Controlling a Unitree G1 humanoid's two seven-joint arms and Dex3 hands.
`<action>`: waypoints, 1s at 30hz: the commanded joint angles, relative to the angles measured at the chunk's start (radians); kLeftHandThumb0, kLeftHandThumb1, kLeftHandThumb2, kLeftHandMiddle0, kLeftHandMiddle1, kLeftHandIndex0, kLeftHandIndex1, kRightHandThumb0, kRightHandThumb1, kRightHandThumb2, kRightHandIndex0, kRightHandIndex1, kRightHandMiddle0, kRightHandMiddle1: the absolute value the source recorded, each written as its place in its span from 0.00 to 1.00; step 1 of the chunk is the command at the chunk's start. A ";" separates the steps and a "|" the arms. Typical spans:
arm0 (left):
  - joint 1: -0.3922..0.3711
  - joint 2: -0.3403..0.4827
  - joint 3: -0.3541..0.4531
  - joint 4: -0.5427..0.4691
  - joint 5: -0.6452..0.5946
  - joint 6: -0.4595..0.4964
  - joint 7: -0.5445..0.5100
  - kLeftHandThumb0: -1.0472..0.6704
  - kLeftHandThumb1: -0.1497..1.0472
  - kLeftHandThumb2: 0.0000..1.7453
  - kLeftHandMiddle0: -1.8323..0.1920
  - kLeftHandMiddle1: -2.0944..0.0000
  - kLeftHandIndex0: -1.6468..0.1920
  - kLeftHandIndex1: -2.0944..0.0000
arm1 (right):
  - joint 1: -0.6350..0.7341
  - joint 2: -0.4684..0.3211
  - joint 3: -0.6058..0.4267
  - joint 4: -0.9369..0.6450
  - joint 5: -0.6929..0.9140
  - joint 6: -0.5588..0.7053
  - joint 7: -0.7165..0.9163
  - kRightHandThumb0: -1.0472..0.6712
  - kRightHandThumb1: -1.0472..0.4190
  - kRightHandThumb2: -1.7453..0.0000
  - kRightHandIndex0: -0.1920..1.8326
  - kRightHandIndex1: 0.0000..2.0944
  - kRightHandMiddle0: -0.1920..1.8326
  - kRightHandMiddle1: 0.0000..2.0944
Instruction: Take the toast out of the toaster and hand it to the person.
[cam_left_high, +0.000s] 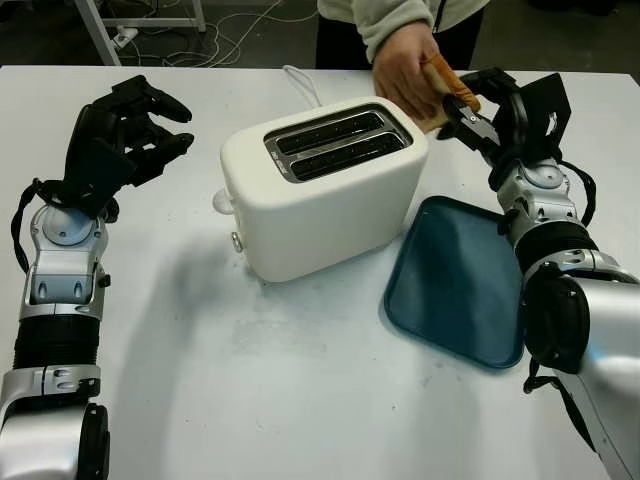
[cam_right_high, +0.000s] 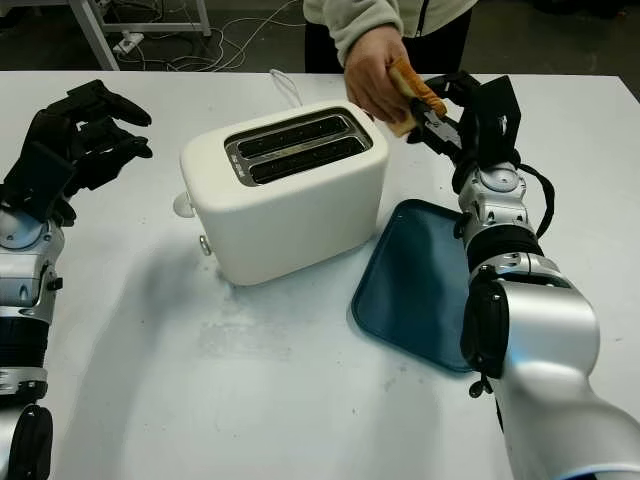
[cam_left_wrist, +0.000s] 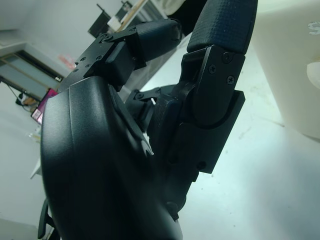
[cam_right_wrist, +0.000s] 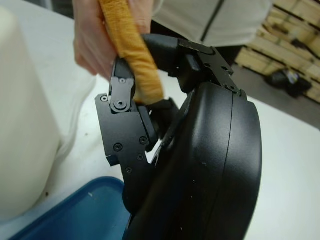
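Note:
A slice of toast (cam_left_high: 447, 85) is held above the table behind the white toaster's (cam_left_high: 320, 205) right end. My right hand (cam_left_high: 482, 108) is shut on the toast's (cam_right_wrist: 129, 47) lower part. A person's hand (cam_left_high: 398, 68) grips the same slice from the far side, and its fingers (cam_right_wrist: 89, 42) wrap the upper part. Both slots (cam_left_high: 338, 142) of the toaster look dark, with nothing sticking out. My left hand (cam_left_high: 125, 125) is open, raised above the table to the left of the toaster, holding nothing.
A dark blue tray (cam_left_high: 460, 285) lies flat on the white table to the right of the toaster, under my right forearm. The toaster's white cable (cam_left_high: 300, 85) runs toward the far edge. The person stands at the far side of the table.

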 joint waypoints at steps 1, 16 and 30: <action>0.013 0.001 0.003 0.000 -0.007 0.000 0.000 0.00 0.89 0.09 0.57 0.40 0.60 0.40 | 0.020 -0.016 0.013 -0.027 -0.007 -0.035 0.035 0.11 0.09 0.75 0.12 0.06 0.16 0.02; 0.075 -0.026 0.052 0.085 -0.080 -0.130 -0.010 0.00 0.89 0.07 0.53 0.46 0.54 0.48 | 0.484 0.057 0.028 -0.601 0.084 -0.086 0.070 0.24 0.09 0.72 0.09 0.00 0.09 0.00; 0.216 -0.198 0.063 0.134 -0.090 -0.306 0.098 0.00 0.89 0.05 0.47 0.53 0.49 0.52 | 1.018 0.268 0.094 -1.315 0.168 0.168 -0.114 0.23 0.09 0.72 0.13 0.02 0.11 0.01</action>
